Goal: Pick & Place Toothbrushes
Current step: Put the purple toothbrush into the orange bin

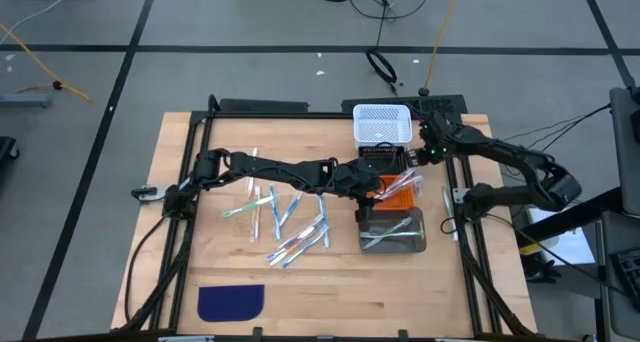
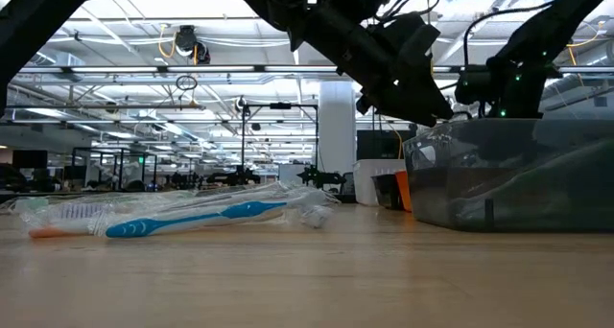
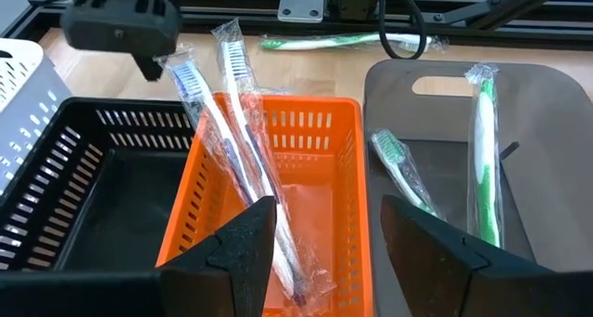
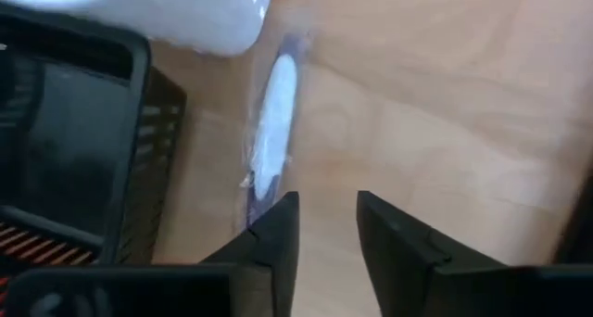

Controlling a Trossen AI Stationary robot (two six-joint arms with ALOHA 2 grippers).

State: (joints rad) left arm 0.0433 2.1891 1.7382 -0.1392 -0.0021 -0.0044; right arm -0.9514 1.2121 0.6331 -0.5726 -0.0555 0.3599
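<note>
While the left gripper (image 3: 320, 234) hangs spread over the orange basket (image 3: 315, 132) holding wrapped toothbrushes (image 3: 243, 104), the right gripper (image 4: 324, 226) hovers spread near the black basket (image 4: 83, 150)

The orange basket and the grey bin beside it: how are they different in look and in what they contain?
The orange basket has slotted walls; the grey bin has smooth, solid walls. The orange basket holds wrapped toothbrushes with blue bristles that lean up over its rim; the grey bin holds green toothbrushes that lie lower inside. Both stand side by side and already hold toothbrushes.
</note>
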